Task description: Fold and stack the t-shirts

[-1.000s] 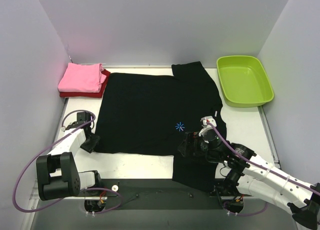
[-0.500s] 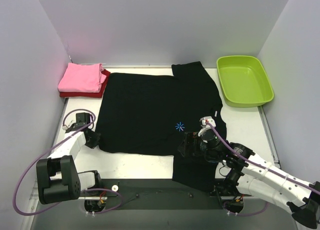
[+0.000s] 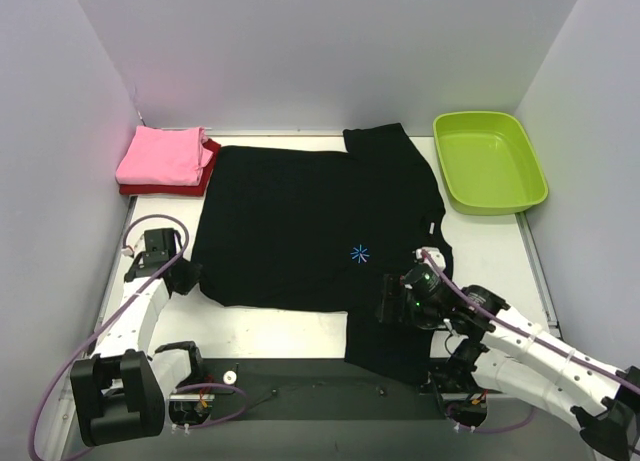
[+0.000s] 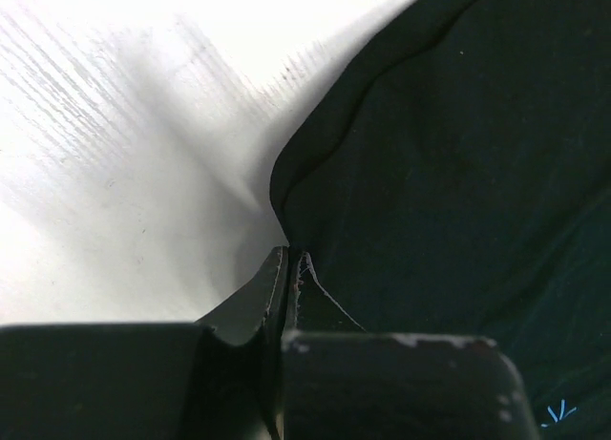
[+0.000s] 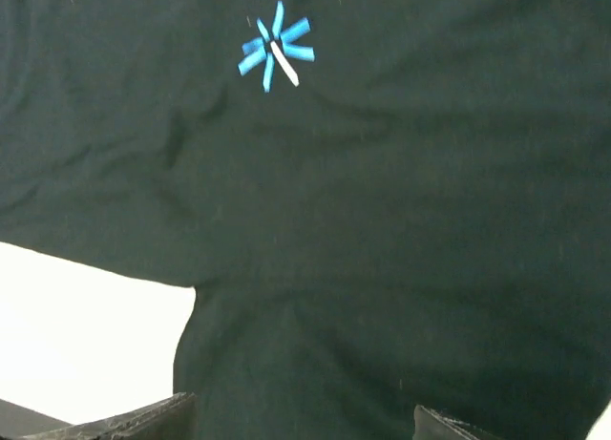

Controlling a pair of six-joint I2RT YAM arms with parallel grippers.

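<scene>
Gripping black shirt [image 3: 300, 221] corner with left pincer [image 4: 289, 268], lower left of frame; cloth off to the right. Holding right pincer [image 5: 305, 426] wide open above lower-right sleeve.

Left end effector [image 4: 289, 261] shut, right end effector [image 3: 390, 302] (arm outstretched) wide open.

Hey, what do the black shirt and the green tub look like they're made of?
The black t-shirt looks like soft knit cloth, probably cotton, with a matte finish. It lies limp with shallow wrinkles and shows no shine. The lime-green tub looks like moulded plastic. Its surface is smooth with a slight sheen, and its rim and corners are rounded.
</scene>
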